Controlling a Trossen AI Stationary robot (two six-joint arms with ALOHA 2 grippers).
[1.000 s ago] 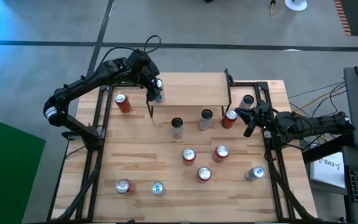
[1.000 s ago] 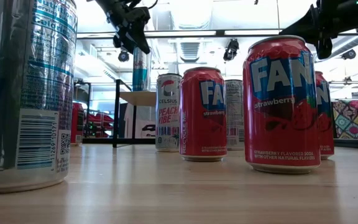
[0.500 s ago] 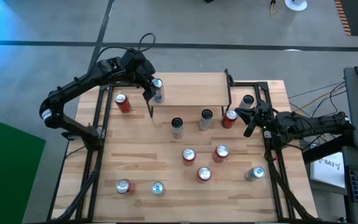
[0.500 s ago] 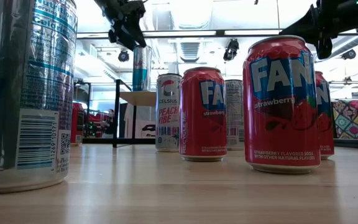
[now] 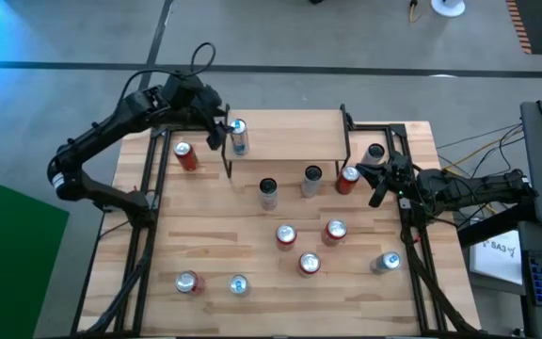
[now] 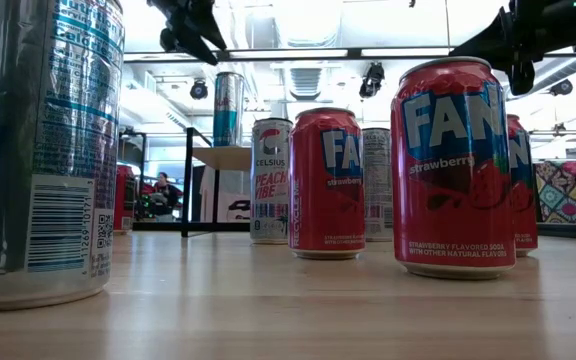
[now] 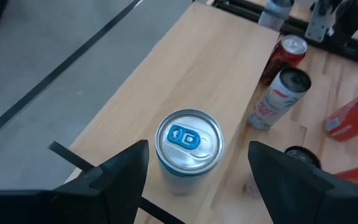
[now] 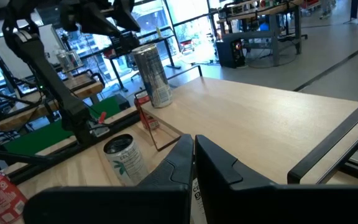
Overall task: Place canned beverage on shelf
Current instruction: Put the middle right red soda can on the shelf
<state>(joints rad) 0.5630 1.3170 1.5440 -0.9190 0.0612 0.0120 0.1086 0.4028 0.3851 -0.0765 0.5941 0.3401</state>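
**Op A:** From my screen, nearest the low camera I've got a tall silver-and-blue can [image 6: 43, 150] at the table's front edge, then two red strawberry soda cans [image 6: 454, 165] just behind it. You see the same?

**Op B:** Yes. Past those I make out a white Celsius can [image 6: 270, 180] and, behind it, the shelf [image 5: 290, 132] on its thin black legs.

**Op A:** Where's our can?

**Op B:** The blue-tabbed can [image 7: 188, 147] stands upright on the shelf's plank, right at its left end, near the corner.

**Op A:** And the left gripper [image 5: 216, 127]?

**Op B:** I see it just beside the can on the outer side, fingers spread apart with nothing between them; in its wrist view the can sits free between the two dark fingers [image 7: 120, 176].

**Op A:** Right gripper [image 5: 373, 184]?

**Op B:** Off the shelf's right end, near a red can [image 5: 347, 178], fingers pressed together, holding nothing
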